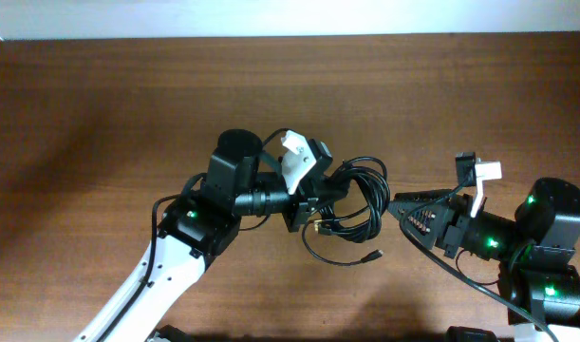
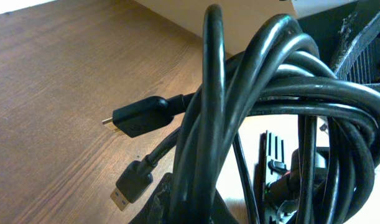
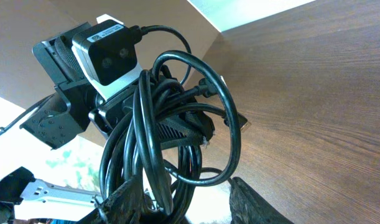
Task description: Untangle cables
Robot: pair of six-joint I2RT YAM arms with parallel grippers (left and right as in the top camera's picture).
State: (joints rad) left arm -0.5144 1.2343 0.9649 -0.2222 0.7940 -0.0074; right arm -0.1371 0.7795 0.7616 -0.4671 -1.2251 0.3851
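Judging from how things lie, the untangling is barely begun. The two cables [image 1: 364, 195] form one tight knot of overlapping black loops, hanging well above the worktop [image 1: 100, 114]. They sit about at its middle, a little toward the robot's right edge and well clear of the far edge. The left gripper [image 1: 320, 201] has the bundle by its left side. The right wrist view shows the loops draped around its ribbed finger, so it appears to be pinching the cables [image 3: 152, 124] and carrying their weight, though the contact itself is buried under the cord. The right gripper [image 1: 399, 206] sits just beside the bundle's right side with its pincer spread. In its own camera the two dark fingers [image 3: 130, 199] stand apart at the bottom, with the lower loops running down between them, and nothing is pressed in them yet. In the left wrist view the cables [image 2: 252, 112] cross one another several times. Two ends poke free to the left: a gold-tipped plug [image 2: 137, 118] and, below it, a silver-tipped plug [image 2: 130, 186]. From above, one loose tail [image 1: 375, 255] trails toward the near edge and ends in a small plug hanging in the air. So a few ends are already free, but no cord is separated from the other. What is left looks like nearly everything: taking a second hold, drawing the loops apart, and laying each cable out on its own.
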